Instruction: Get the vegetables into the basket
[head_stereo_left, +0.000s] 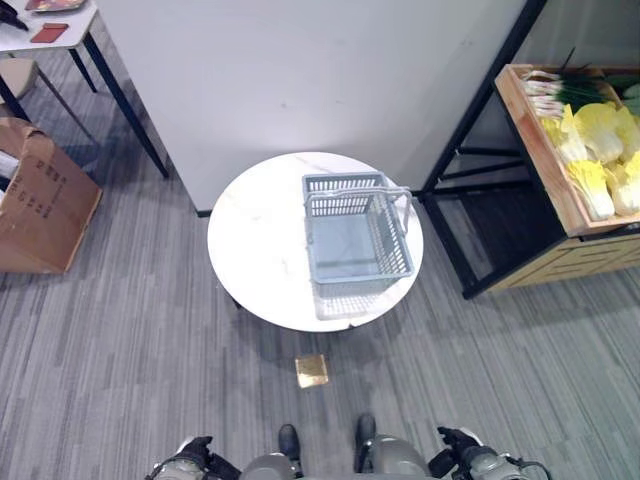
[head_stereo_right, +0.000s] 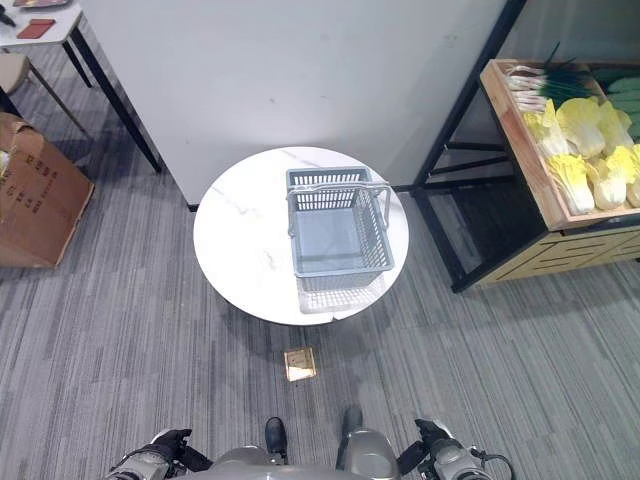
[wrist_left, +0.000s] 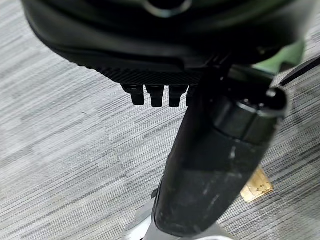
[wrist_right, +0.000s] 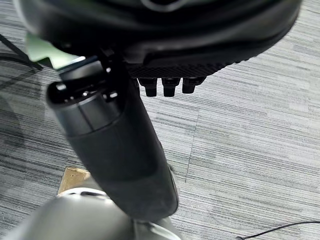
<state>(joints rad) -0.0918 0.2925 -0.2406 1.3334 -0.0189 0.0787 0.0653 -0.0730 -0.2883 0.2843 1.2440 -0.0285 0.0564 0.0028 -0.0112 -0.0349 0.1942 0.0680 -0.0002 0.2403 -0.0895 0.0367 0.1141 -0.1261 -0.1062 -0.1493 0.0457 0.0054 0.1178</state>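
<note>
Task not begun: grey basket (head_stereo_left: 354, 240) sits empty on the round white table (head_stereo_left: 255, 250), vegetables (head_stereo_left: 598, 160) lie in the wooden crate (head_stereo_left: 540, 160) at 2 o'clock, left hand (wrist_left: 155, 75) and right hand (wrist_right: 170, 75) hang low, fingers relaxed, holding nothing.

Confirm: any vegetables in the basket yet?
No. The grey basket on the round table is empty; the vegetables remain in the wooden crate.

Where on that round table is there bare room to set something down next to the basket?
The round white table is bare across its whole left half, from the left rim to the grey basket. The basket fills the right half to the rim. The wooden crate of vegetables at right is crowded.
</note>
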